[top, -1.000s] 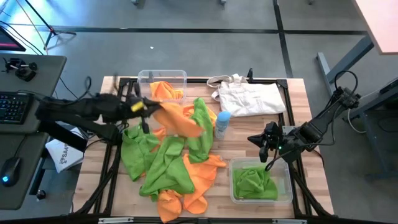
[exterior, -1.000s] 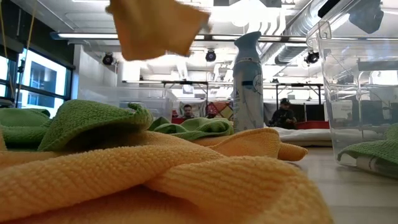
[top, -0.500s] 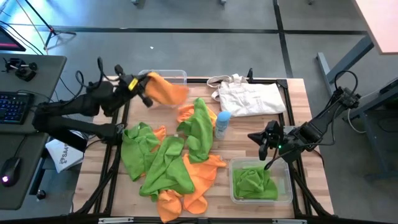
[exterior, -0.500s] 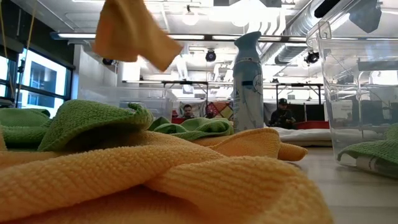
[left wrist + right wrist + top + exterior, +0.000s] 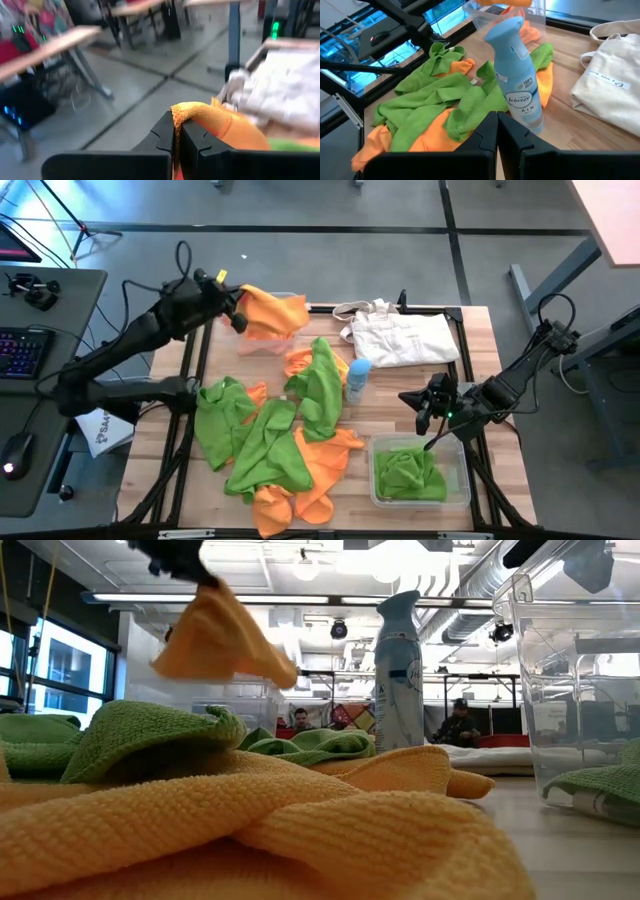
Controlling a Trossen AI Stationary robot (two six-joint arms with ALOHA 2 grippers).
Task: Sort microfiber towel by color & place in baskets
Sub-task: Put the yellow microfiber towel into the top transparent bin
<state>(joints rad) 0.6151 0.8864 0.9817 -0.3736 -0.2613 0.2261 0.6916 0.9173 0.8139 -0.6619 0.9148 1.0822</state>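
L pincer [image 5: 233, 317] clamped on orange towel [image 5: 272, 313], over far basket [image 5: 262, 343] w/ oranges, for drop | R pincer [image 5: 424, 412] shut, empty, idle nr green basket [image 5: 460, 480]

Nubby cloth, clear plastic and pale wood

An orange towel [image 5: 272, 313] of soft, looped microfiber is hanging in the matt black plastic left hand [image 5: 236, 315]; under it a basket [image 5: 262, 340] is showing glossy see-through plastic, the surface [image 5: 390, 392] is showing smooth light wood grain, and farther off the spray bottle [image 5: 514, 75] is shining as smooth plastic.
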